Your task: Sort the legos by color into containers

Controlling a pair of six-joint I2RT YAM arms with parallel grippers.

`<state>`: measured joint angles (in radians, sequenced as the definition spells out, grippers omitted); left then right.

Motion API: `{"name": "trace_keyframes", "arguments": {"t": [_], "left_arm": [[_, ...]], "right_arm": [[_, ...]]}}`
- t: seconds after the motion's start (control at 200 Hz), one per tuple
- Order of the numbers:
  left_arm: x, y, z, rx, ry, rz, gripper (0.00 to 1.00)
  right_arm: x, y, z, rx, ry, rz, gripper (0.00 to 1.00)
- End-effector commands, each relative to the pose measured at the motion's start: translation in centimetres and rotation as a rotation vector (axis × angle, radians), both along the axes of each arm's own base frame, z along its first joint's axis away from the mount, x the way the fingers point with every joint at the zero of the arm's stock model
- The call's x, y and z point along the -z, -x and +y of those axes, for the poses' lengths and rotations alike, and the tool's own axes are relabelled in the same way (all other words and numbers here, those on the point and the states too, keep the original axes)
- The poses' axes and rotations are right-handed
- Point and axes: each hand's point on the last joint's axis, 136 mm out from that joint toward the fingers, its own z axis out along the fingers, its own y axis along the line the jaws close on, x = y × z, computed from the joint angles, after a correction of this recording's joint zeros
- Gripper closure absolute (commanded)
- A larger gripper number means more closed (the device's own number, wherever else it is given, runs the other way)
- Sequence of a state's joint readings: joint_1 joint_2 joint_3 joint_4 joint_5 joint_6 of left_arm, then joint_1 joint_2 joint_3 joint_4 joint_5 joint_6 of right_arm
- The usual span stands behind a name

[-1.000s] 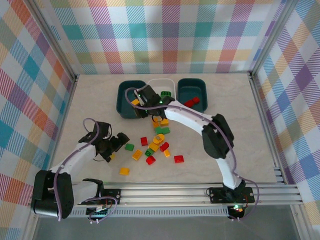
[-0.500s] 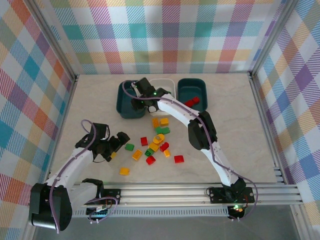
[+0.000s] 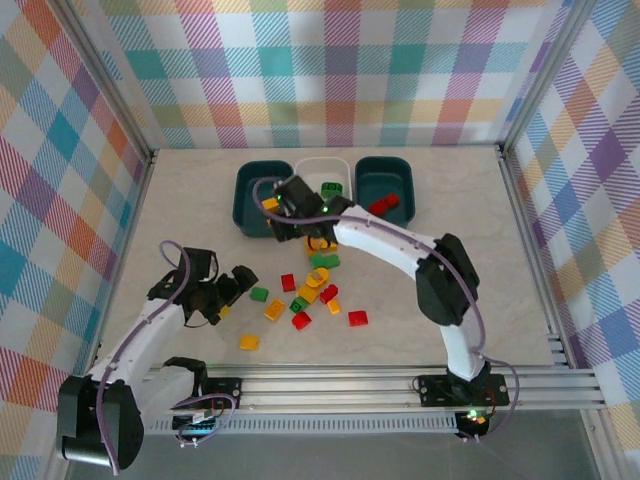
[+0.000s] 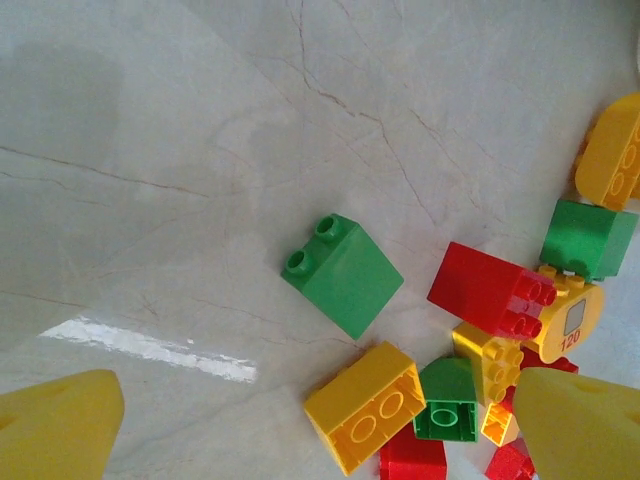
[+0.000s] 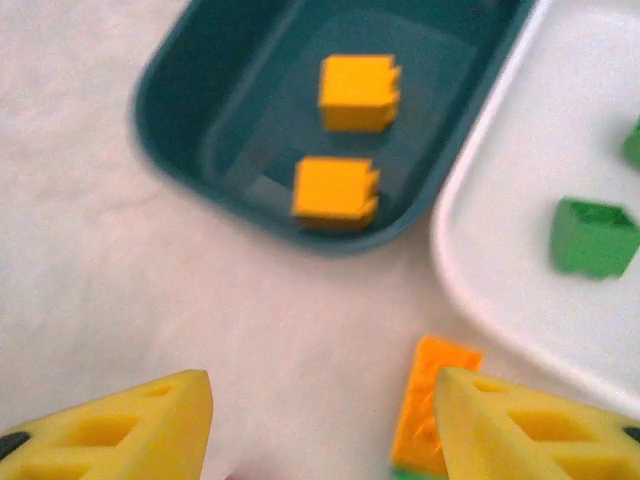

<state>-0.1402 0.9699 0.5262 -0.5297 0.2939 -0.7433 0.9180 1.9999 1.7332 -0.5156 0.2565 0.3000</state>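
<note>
Right end effector [image 5: 320, 400] open, empty, just outside the rim of the left teal tub [image 5: 175, 140]; left end effector [image 3: 238, 288] open over the edge of the scattered bricks, well apart.

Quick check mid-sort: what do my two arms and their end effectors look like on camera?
The left arm and right arm have white links, black joints and looping purplish cables. The left end effector and right end effector are black with wedge-shaped yellow fingers; the right one's fingers show slot-shaped cut-outs.
</note>
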Motion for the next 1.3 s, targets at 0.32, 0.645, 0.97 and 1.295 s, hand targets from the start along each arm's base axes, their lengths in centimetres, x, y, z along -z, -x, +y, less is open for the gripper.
{"name": "trace_keyframes", "arguments": {"t": [0.32,0.645,0.97,1.295], "left_arm": [[-1.8,0.6,2.6,-0.117,-0.08,-0.055,0.0],[-1.5,1.2,2.6,-0.116,-0.08,-0.057,0.0],[-1.3,0.9,2.5,-0.107,-0.078,-0.047,0.0],[-2.2,-0.2,1.1,-0.063,-0.026,-0.078,0.01]], "right_arm": [[9.6,8.9,-0.1,0.051,0.186,0.172,0.37],[12.2,8.0,0.1,0.064,0.245,0.193,0.37],[11.6,6.7,1.3,0.051,0.203,0.166,0.65],[3.8,3.3,-1.2,0.094,0.067,0.022,0.76]]}}
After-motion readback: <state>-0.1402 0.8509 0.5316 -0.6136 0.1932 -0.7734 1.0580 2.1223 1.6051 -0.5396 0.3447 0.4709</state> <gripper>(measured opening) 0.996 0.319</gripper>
